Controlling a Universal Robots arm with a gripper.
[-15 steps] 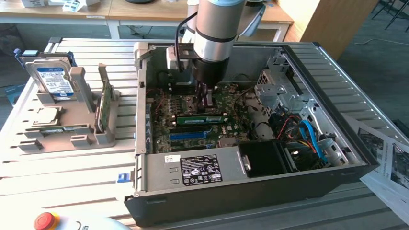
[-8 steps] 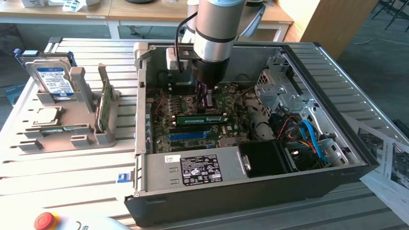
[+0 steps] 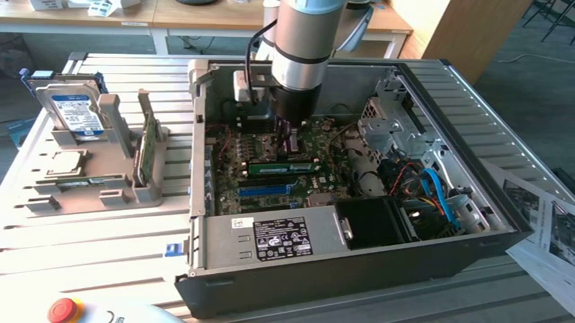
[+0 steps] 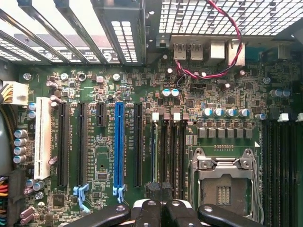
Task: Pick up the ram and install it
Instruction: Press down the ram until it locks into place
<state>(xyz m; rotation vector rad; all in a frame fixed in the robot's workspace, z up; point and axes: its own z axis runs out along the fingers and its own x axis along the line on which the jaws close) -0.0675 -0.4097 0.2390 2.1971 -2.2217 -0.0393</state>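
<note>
Hovering low inside the open computer case (image 3: 359, 269), the end effector (image 3: 289, 149) stands with its fingers drawn together, tip just above the motherboard's memory slots.

- Ram (image 3: 283, 166): green stick lying along a slot on the motherboard (image 3: 269, 182), directly under the tip. It looks seated or close to it. Whether the fingers pinch it, press on it or merely hang over it, I cannot tell.
- Progress, as a judgement: pickup appears done and the stick is at its slot. Whether it is fully locked in is not visible.
- Gray holder (image 3: 108, 175) on the tabletop (image 3: 90, 235), toward the exterior view's left, carries a blue-labelled hard drive (image 3: 74, 111), a square processor chip (image 3: 64, 161) and a second green board (image 3: 144, 145) standing on edge, well apart from the arm.

Views compared:
- Exterior view gives the arm, the holder and the stick's length.
- Wrist view gives the closed end effector (image 4: 158, 194) over the dark memory slots (image 4: 170, 151), between the blue expansion slot (image 4: 118, 142) and the empty CPU socket (image 4: 225, 184). The stick would sit edge-on there and I cannot pick it out.
</note>
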